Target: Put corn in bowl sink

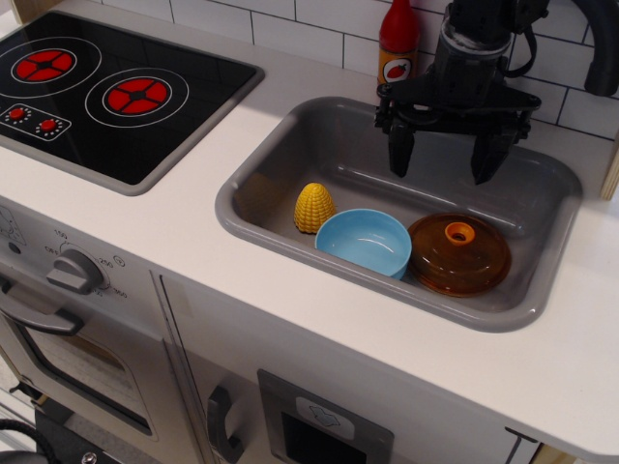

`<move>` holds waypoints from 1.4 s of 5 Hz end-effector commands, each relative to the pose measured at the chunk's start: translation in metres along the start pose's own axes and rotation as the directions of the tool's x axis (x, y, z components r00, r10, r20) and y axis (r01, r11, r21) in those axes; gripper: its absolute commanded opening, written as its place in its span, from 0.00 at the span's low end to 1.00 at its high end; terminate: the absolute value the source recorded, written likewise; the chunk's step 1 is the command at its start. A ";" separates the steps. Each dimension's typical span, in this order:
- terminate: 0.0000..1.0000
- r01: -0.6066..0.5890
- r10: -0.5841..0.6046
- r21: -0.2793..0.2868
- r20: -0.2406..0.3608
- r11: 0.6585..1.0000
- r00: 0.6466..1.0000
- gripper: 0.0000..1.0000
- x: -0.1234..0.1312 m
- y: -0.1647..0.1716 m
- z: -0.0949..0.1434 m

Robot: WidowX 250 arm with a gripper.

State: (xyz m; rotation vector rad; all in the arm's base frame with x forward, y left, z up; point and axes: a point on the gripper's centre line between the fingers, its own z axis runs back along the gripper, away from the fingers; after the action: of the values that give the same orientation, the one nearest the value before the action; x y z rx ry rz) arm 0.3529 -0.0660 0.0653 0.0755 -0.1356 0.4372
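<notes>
1. While it hangs over the back of the sink (290, 145), the claw (446, 155) has its two dark fingers (401, 153) spread wide apart, tips pointing down, nothing between them.
2. Claw sits above the basin's rear right part, clear of every object below (how high above the floor, I cannot tell from this angle).
3. Below and a little forward of the claw: an orange see-through lid (458, 254) with a round knob on top, lying dome-up on the sink floor at the right.
4. Just left of the lid, and touching or nearly touching it, the light blue bowl (365, 242) stands upright, mouth up, holding nothing.
5. Corn (314, 208): yellow, dome-shaped, standing on its flat end on the sink floor just beside the bowl's left rim, outside the bowl. Whether the two touch I cannot tell.
6. All three items sit along the front half of the grey basin.
7. Behind the sink, against the white tiled wall (309, 24), a red bottle (397, 41) stands upright just left of the arm.
8. White counter (193, 222) runs round the sink.
9. Far left: black stovetop (193, 116) with two red burners (137, 96), well apart from the sink.
10. Front of the unit below: a grey dial (74, 273) and an oven door handle (39, 314).
</notes>
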 end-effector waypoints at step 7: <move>0.00 -0.553 0.556 -0.056 0.042 0.831 0.830 1.00 0.050 0.090 -0.031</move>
State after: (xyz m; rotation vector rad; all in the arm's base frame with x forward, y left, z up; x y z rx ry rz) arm 0.3595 0.0380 0.0342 0.0188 -0.1875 1.0224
